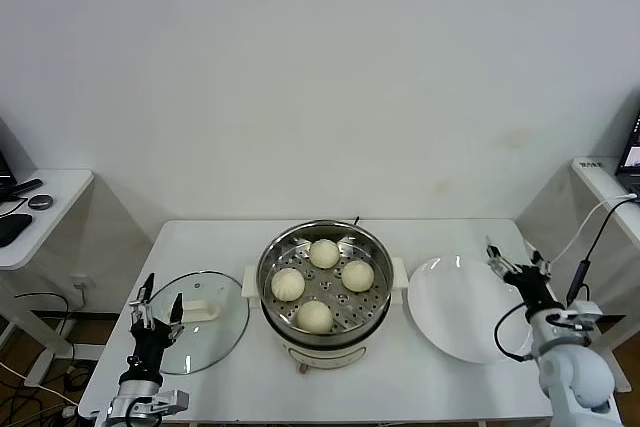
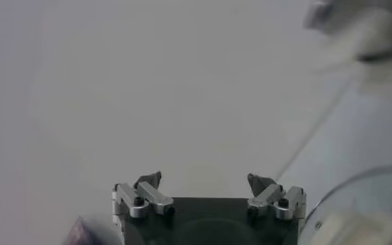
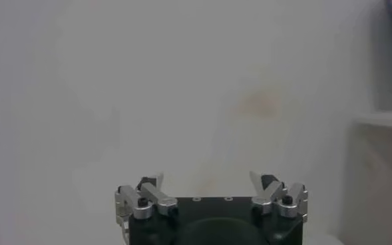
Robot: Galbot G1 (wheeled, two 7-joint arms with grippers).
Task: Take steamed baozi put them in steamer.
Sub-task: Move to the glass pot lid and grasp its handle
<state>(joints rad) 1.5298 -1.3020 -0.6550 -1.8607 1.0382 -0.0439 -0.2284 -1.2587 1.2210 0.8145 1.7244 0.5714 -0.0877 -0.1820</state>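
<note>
The steamer (image 1: 372,249) stands in the middle of the white table, a shiny steel pot with a perforated tray. Several cream-white baozi lie on that tray: one at the back (image 1: 323,253), one at the left (image 1: 288,284), one at the right (image 1: 357,275), one at the front (image 1: 314,316). My left gripper (image 1: 160,306) is open and empty at the table's left front, above the glass lid. My right gripper (image 1: 516,256) is open and empty at the right, over the far edge of the white plate. Both wrist views show the jaws wide apart with only the wall between them.
A round glass lid (image 1: 222,332) with a white handle lies left of the steamer. A round white plate (image 1: 450,312) lies bare to its right. Small side tables stand at the far left (image 1: 55,187) and far right (image 1: 598,172). Cables hang near the right arm.
</note>
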